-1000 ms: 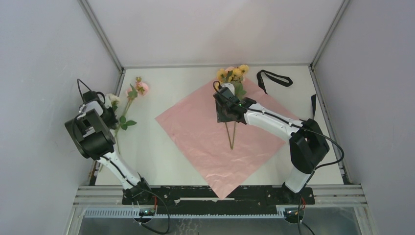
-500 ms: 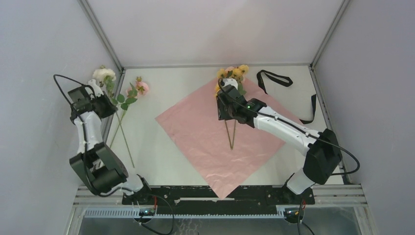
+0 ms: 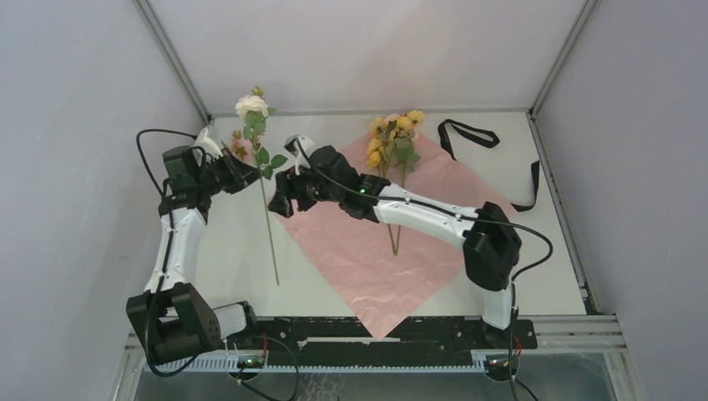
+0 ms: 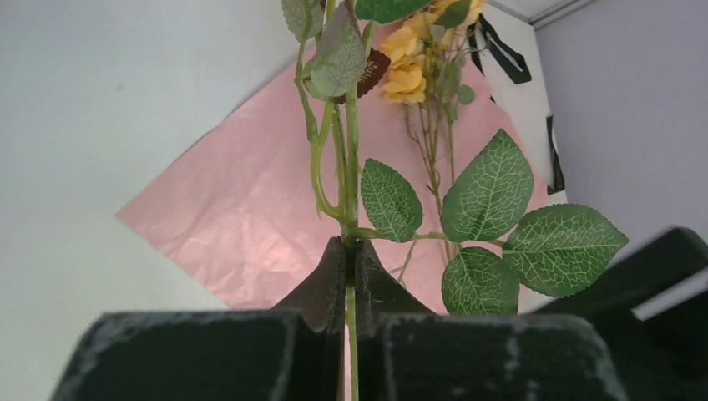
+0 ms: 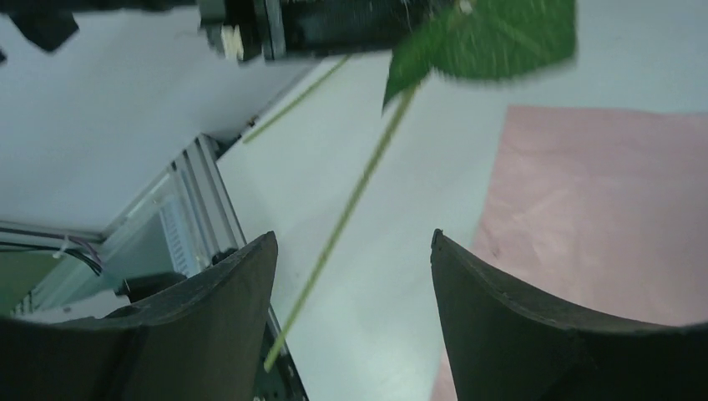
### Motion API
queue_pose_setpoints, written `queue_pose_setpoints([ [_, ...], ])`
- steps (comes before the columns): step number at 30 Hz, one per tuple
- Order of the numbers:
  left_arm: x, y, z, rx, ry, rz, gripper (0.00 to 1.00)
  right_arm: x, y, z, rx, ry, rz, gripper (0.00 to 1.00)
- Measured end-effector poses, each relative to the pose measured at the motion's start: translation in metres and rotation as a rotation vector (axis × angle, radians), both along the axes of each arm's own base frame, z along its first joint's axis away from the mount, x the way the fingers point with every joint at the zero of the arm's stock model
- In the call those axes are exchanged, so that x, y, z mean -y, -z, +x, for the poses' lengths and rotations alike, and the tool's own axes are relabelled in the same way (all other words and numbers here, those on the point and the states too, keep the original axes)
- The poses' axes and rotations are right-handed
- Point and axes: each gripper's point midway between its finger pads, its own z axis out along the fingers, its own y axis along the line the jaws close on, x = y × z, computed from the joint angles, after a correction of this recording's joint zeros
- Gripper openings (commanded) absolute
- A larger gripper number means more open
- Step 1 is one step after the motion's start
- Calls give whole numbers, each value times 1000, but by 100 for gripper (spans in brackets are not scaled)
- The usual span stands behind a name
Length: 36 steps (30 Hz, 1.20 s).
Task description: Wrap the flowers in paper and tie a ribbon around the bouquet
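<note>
Pink paper [image 3: 367, 251] lies as a diamond on a white table [image 3: 238, 271]. Left of the paper, the left arm stands tall with its elbow bent. The left gripper [image 4: 351, 259] is clamped tight on a cream-bloomed stem [image 4: 348, 150], held nearly upright. The right arm stretches low across the paper to its left corner. There the right gripper [image 5: 351, 251] gapes wide beside that stem, perhaps not touching it. Yellow flowers [image 3: 394, 138] rest on the paper's far corner. A black ribbon [image 3: 467, 132] lies just right of that corner.

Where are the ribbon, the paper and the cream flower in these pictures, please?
ribbon [image 3: 474, 127]: top external view, far band of its loop.
paper [image 3: 359, 259]: top external view, bare pink face towards the near corner.
cream flower [image 3: 250, 105]: top external view, the bloom itself.
</note>
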Motion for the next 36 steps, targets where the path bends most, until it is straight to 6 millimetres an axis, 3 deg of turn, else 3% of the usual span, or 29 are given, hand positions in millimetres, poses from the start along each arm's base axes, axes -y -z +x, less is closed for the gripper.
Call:
queue_pose_setpoints([
  [3, 12, -6, -5, 21, 17, -23, 0, -24, 3, 7, -31, -18, 46, 74],
  [7, 21, -9, -9, 33, 26, -53, 0, -36, 17, 14, -89, -8, 74, 68],
  [9, 23, -7, -10, 33, 22, -70, 0, -44, 26, 19, -115, -3, 90, 50],
  [11, 24, -4, -11, 23, 17, -87, 0, -52, 37, 26, -141, 1, 93, 15],
  [12, 25, -3, -11, 21, 16, -91, 0, -57, 43, 28, -168, 5, 97, 6],
  [13, 25, -2, -12, 19, 16, -91, 10, -59, 49, 30, -190, 3, 100, 0],
  [15, 24, -1, -12, 20, 19, -79, 54, -58, 56, 34, -225, 13, 104, 0],
  [17, 23, 4, -14, 22, 37, -41, 67, -51, 63, 38, -255, 26, 111, 0],
  [20, 12, 19, -20, -17, 45, 91, 73, -13, 86, 48, -295, 90, 78, 0],
  [23, -21, 35, -19, -35, 21, 346, 81, 53, 112, 59, -348, 212, -4, 0],
  [26, -68, 57, -23, -99, -20, 617, 84, 116, 120, 75, -350, 346, -90, 0],
  [30, -141, 95, -30, -294, -82, 875, 90, 187, 107, 99, -310, 515, -159, 0],
  [31, -159, 106, -32, -356, -93, 914, 89, 206, 103, 104, -302, 561, -176, 3],
  [36, -219, 152, -28, -594, -101, 1027, 85, 243, 117, 116, -326, 629, -241, 40],
])
